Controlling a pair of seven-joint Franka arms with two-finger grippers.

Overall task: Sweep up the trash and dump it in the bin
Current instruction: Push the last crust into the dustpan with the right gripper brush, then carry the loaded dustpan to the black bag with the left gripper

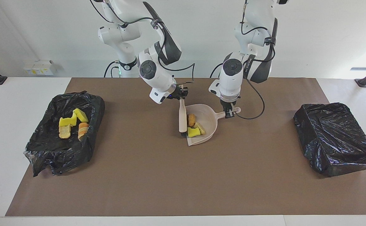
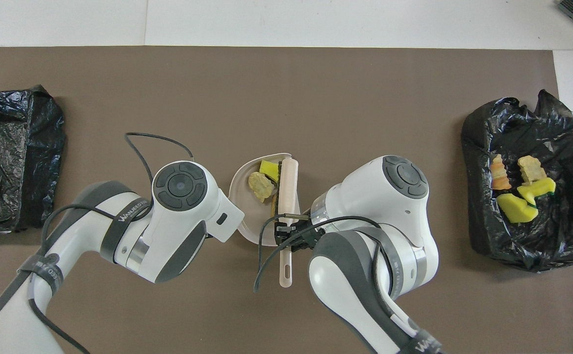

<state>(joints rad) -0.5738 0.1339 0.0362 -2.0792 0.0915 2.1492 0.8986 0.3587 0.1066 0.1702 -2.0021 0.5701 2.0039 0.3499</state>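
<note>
A beige dustpan (image 1: 208, 121) sits at the middle of the brown mat. In it lie three pieces of trash: an orange-brown oval (image 1: 191, 119), a pale beige lump (image 1: 200, 128) and a yellow wedge (image 1: 193, 132). My left gripper (image 1: 230, 112) is shut on the dustpan's handle; in the overhead view the arm hides it. My right gripper (image 1: 180, 95) is shut on the beige handle of the brush (image 1: 182, 116), whose black bristles stand at the pan's mouth against the trash. The brush (image 2: 288, 191) and the dustpan (image 2: 241, 184) also show in the overhead view.
A bin lined with a black bag (image 1: 44, 147) stands at the right arm's end of the table and holds several yellow and beige pieces (image 1: 73, 122). A second black-bagged bin (image 1: 335, 138) stands at the left arm's end. A black cable (image 1: 255, 106) hangs from the left arm.
</note>
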